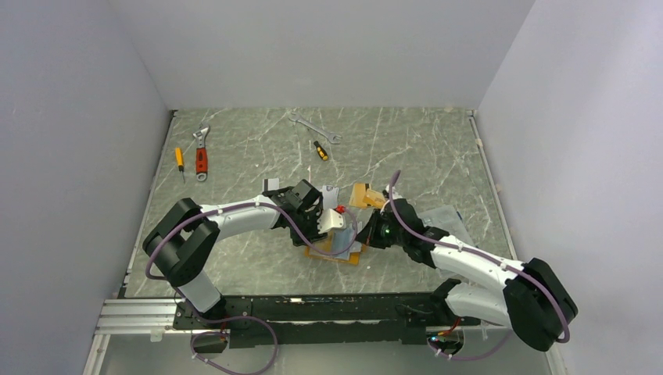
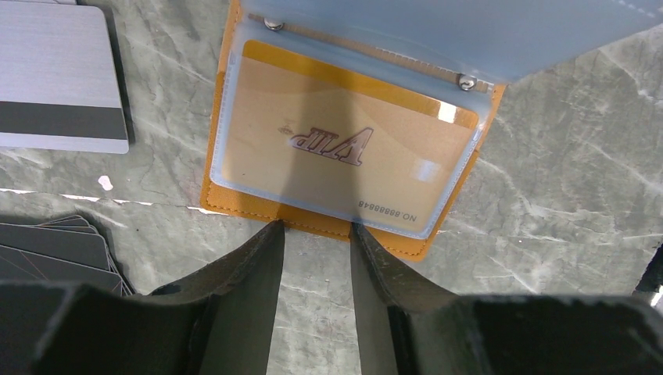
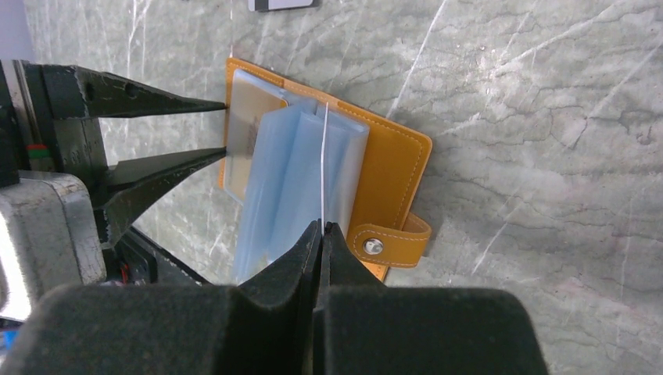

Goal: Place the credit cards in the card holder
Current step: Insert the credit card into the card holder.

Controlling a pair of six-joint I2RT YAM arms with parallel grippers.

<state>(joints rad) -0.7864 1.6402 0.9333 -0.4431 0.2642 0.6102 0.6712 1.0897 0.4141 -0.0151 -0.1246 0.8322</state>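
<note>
Gleaming clear sleeves (image 3: 293,168) on orange card holder (image 3: 391,168)

Top view: fixed, high and behind the arms, tilted down onto the table (image 1: 406,148). Arm bases run along the bottom edge; walls at left, right and far side. Far off; the holder (image 1: 338,255) is small, just below frame centre.

Left wrist view: very near, looking down past the left gripper (image 2: 317,233), whose fingers fill the bottom edge. Holder (image 2: 391,241) upper centre, silver card (image 2: 59,74) upper left.

Right wrist view: near, looking down along the right gripper (image 3: 322,228) at bottom centre. Holder (image 3: 391,168) mid-frame, seen from another side.

Shared: holder in all three. The right wrist view also takes in the left gripper (image 3: 223,129), entering from the left edge.
</note>
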